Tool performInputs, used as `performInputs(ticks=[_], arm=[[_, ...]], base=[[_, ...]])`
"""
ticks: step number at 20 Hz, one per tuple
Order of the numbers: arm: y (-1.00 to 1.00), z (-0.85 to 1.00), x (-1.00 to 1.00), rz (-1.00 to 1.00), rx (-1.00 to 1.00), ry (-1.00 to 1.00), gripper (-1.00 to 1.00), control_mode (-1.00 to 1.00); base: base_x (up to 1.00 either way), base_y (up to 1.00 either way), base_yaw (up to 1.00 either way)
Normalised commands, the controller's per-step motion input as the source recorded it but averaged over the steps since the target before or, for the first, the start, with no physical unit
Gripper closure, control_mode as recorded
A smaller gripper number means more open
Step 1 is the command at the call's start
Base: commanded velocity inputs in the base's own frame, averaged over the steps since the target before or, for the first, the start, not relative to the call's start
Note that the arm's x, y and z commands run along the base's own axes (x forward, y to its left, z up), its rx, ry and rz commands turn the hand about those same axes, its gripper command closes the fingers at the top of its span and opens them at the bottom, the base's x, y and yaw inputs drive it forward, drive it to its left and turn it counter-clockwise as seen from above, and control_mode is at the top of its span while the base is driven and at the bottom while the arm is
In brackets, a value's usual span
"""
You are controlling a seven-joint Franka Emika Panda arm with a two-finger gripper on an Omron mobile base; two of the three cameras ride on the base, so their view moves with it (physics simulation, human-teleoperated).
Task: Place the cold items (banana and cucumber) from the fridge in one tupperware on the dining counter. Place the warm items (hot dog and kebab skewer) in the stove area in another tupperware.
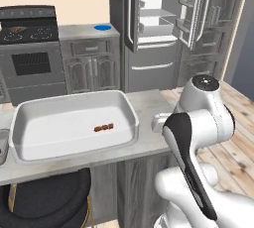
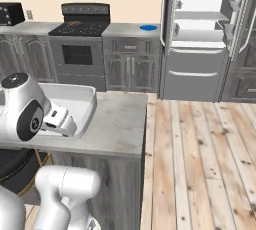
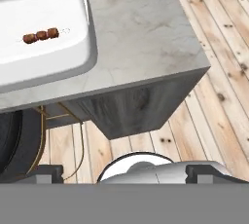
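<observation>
The kebab (image 1: 103,128) lies in the tub (image 1: 30,108) on the counter (image 2: 120,124), toward the right half of the tub floor, flat, clear of the walls. In the hand view it sits at upper left (image 3: 41,35), three brown chunks in a row, with a pale bit of stick just showing at one end.

The gripper (image 3: 124,172) hangs back off the counter's edge, above the wood floor (image 2: 200,149), well apart from the kebab. Both finger tips (image 3: 48,172) sit far out toward the two sides of the hand view, so the jaws look wide, and nothing is between them.

Handling, as a judgement: the kebab looks light and small, the meat somewhat soft, the stick thin and stiff. Pinch across the middle chunk, not the bare stick, which would likely slip or swing. It lies low on a smooth floor, so the fingers would have to come down almost to the tub bottom.

One warm item looks settled. The fridge (image 2: 200,34) stands open across the room, its visible shelves bare. The stove (image 2: 80,29) has something small and reddish on top; I cannot tell what. A blue thing (image 1: 102,27) sits on the cabinet beside it.
</observation>
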Motion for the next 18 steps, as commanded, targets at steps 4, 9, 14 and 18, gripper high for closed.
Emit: performInputs(ticks=[4,9,14,18], arm=[[-0.02,-0.23,-0.01,0.12,0.0,0.08,-1.0,-1.0],[-0.3,-0.26,0.15,0.03,-0.03,0.04,-1.0,-1.0],[-0.24,0.0,-0.11,-0.11,0.0,0.02,-1.0,-1.0],[-0.14,0.0,-0.04,-0.03,0.0,0.0,-1.0,1.0]], base=[[0.0,0.0,0.0],[0.0,0.0,0.0],[0.0,0.0,0.0],[-0.01,-0.11,-0.02]])
